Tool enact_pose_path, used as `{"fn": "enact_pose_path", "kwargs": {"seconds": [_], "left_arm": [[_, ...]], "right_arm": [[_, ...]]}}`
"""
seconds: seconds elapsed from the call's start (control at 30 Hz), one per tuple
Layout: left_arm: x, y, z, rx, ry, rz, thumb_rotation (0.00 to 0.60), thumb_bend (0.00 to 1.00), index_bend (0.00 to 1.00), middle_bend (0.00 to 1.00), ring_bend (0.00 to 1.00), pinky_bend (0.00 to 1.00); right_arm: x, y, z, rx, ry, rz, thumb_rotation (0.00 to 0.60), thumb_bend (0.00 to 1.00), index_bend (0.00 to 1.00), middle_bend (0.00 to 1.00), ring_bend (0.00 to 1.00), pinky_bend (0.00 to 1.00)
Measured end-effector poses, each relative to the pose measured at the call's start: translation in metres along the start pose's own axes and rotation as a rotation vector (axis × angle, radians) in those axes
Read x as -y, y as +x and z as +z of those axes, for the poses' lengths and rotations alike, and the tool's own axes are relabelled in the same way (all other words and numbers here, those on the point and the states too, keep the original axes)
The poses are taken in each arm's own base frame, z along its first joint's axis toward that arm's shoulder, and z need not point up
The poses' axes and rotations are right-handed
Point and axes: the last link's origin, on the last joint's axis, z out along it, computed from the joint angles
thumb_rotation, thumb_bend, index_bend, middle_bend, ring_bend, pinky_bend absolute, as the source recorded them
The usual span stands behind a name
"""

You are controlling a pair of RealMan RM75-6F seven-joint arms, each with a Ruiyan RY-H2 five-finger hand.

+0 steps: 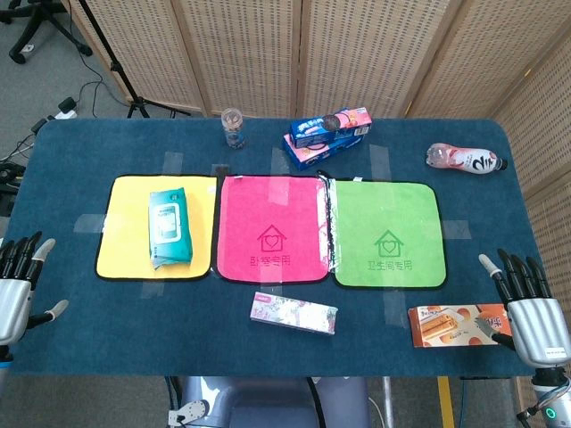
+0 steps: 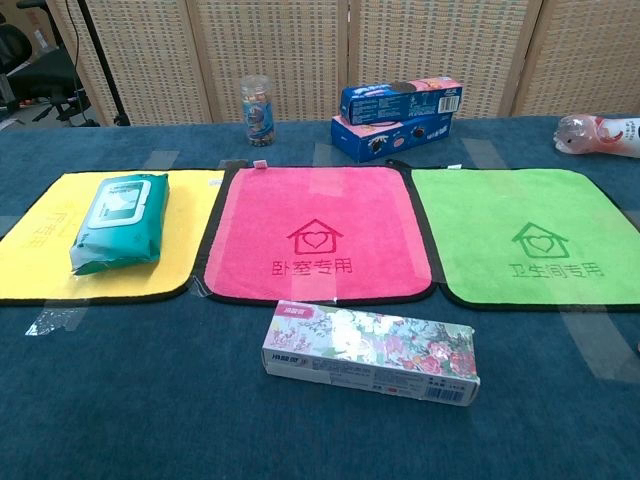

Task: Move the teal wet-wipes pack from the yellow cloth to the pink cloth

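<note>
Reading 卧室专用 under a house-and-heart mark on the pink cloth [image 2: 320, 235]. Teal wet-wipes pack [image 1: 169, 226] lies flat on the yellow cloth [image 1: 125, 250], print illegible, well apart from both hands. Left hand [image 1: 16, 281] and right hand [image 1: 528, 312] rest empty, fingers spread.
</note>
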Motion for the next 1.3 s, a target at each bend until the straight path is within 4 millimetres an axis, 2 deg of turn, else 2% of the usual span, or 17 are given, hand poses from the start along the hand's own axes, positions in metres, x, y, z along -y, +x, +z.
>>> {"fn": "enact_pose_path", "kwargs": {"seconds": [0.3,0.47,0.53,0.6,0.7,0.73,0.8,1.03,1.2,1.3], "left_arm": [[0.004,0.001,0.002,0.013,0.032,-0.037,0.6,0.0,0.0,0.0,0.0,0.0],[0.005,-0.002,0.005,0.103,0.058,-0.172,0.6,0.03,0.0,0.0,0.0,0.0],[0.007,-0.003,0.008,0.148,0.072,-0.254,0.6,0.19,0.0,0.0,0.0,0.0],[0.009,-0.005,0.012,0.207,0.097,-0.361,0.6,0.51,0.0,0.0,0.0,0.0],[0.012,-0.01,0.021,0.294,0.142,-0.525,0.6,0.83,0.0,0.0,0.0,0.0],[0.012,-0.012,0.024,0.314,0.155,-0.576,0.6,0.93,0.0,0.0,0.0,0.0],[0.012,-0.014,0.033,0.35,0.184,-0.692,0.6,0.99,0.0,0.0,0.0,0.0],[0.003,-0.028,0.071,0.45,0.259,-0.983,0.6,1.0,0.0,0.0,0.0,0.0],[-0.021,-0.047,0.106,0.473,0.289,-1.103,0.6,1.0,0.0,0.0,0.0,0.0],[-0.034,-0.052,0.119,0.474,0.285,-1.119,0.6,1.0,0.0,0.0,0.0,0.0]], "right_arm": [[0.001,-0.001,0.001,-0.008,-0.004,0.007,0.6,0.0,0.09,0.0,0.0,0.0],[0.0,-0.002,0.001,-0.004,-0.011,0.011,0.6,0.0,0.09,0.0,0.0,0.0],[0.0,-0.002,0.001,-0.002,-0.016,0.016,0.6,0.0,0.09,0.0,0.0,0.0],[0.0,-0.002,0.002,-0.001,-0.019,0.022,0.6,0.0,0.09,0.0,0.0,0.0],[-0.001,-0.001,0.002,0.002,-0.02,0.029,0.6,0.0,0.09,0.0,0.0,0.0],[-0.001,-0.001,0.002,0.004,-0.019,0.031,0.6,0.0,0.09,0.0,0.0,0.0],[-0.001,-0.001,0.002,0.007,-0.018,0.035,0.6,0.0,0.09,0.0,0.0,0.0],[-0.002,-0.002,0.003,0.017,-0.022,0.044,0.6,0.0,0.09,0.0,0.0,0.0],[-0.005,-0.001,0.006,0.024,-0.031,0.06,0.6,0.0,0.09,0.0,0.0,0.0],[-0.007,-0.002,0.007,0.03,-0.038,0.066,0.6,0.0,0.09,0.0,0.0,0.0]]}}
